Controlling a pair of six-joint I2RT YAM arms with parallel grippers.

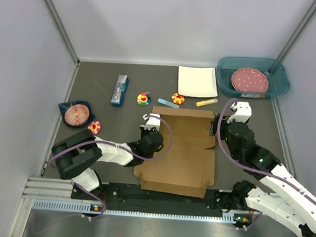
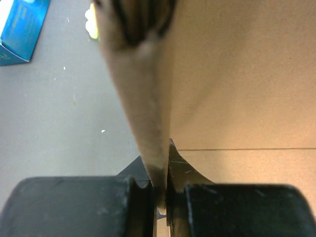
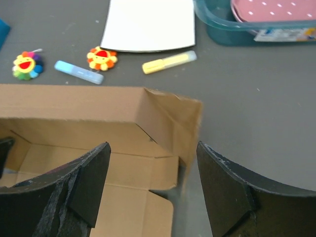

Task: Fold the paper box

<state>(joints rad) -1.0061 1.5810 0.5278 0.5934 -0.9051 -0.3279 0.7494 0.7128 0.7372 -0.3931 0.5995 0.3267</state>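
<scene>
The step in hand looks like raising and tucking the side walls. The paper box lies at the middle of the desk with its far wall already upright and its near part flat, the lid and front not yet folded over.

The left end effector is clamped on the box's left flap, the cardboard pinched edge-on between its fingers. In the top view it sits at the box's 9 o'clock edge, toward 10. The right end effector has its fingers apart and holds nothing. It hangs at the box's 2 o'clock corner, and the small end flap that sticks out past the far wall rises between the two fingers — touching neither, as far as I can tell.

Next, I judge, the right side must either close on that corner flap or push it inward toward 9 o'clock, so that it lies along the right wall's line while the left grip steadies the sheet. That calls for a light, square approach — thin cardboard is likely to buckle or slide if nudged askew.
</scene>
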